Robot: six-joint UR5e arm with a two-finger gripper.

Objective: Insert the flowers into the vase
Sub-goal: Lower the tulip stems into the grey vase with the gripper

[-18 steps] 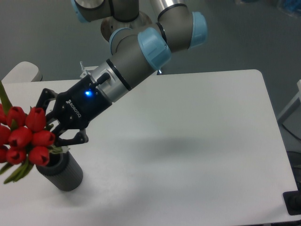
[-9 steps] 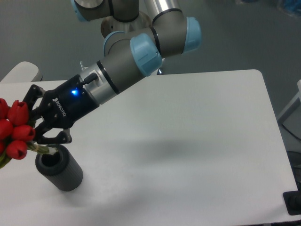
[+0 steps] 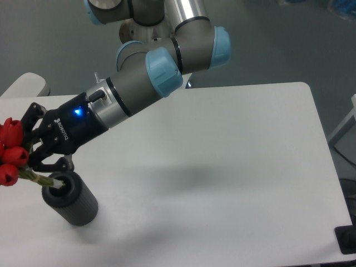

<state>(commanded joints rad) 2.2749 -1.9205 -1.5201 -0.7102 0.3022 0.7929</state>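
The flowers (image 3: 10,151), red tulip buds on pale green stems, lean out past the left edge of the frame, so only part of the bunch shows. My gripper (image 3: 38,146) is shut on their stems, just above and left of the vase. The stem ends reach the round hole of the dark grey ribbed vase (image 3: 71,199), which stands upright near the table's front left. The bunch is tilted strongly to the left, nearly level.
The white table (image 3: 222,167) extends to the right and back. A pale rounded object (image 3: 25,84) sits beyond the table's back left corner. The arm's base (image 3: 139,22) stands behind the table's rear edge.
The gripper has carried the flowers further left and slightly down; more of the bunch has left the frame. The vase's hole, earlier covered by buds, now shows with the stem ends at it.
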